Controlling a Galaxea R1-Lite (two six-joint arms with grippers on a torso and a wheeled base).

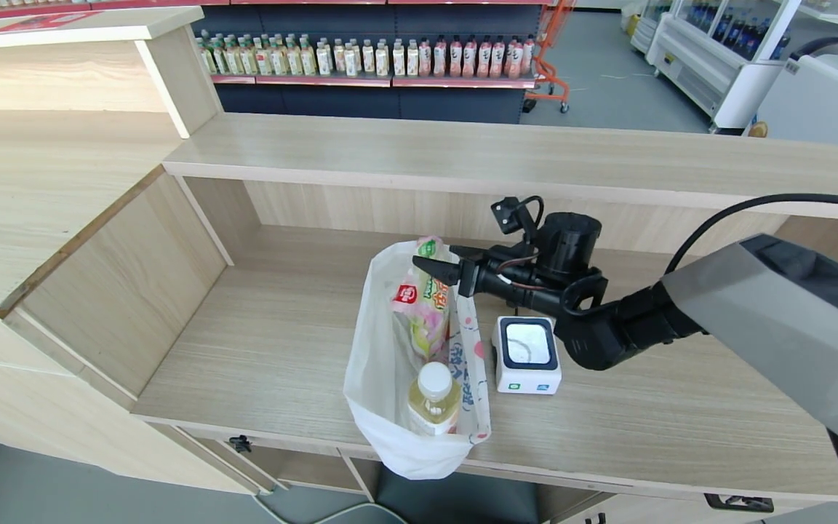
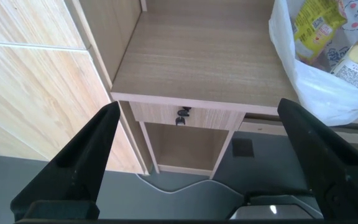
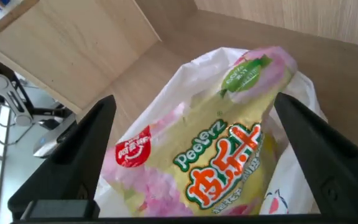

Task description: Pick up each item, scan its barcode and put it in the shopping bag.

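Note:
A white shopping bag (image 1: 379, 364) stands open on the wooden counter (image 1: 266, 349), near its front edge. Inside it a pink and yellow snack packet (image 1: 426, 306) stands upright, with a pale drink bottle (image 1: 433, 402) with a white cap in front of it. My right gripper (image 1: 439, 263) hovers open just over the packet's top, and the packet (image 3: 216, 162) lies between and below its spread fingers. My left gripper (image 2: 199, 109) is open and holds nothing, raised above counter height at the counter's front, left of the bag (image 2: 309, 81).
A small white barcode scanner (image 1: 528, 354) sits on the counter right of the bag, under my right forearm. A raised wooden ledge (image 1: 506, 156) runs behind and a side panel (image 1: 128, 284) closes the left. A drawer lock (image 2: 182, 116) sits under the counter edge.

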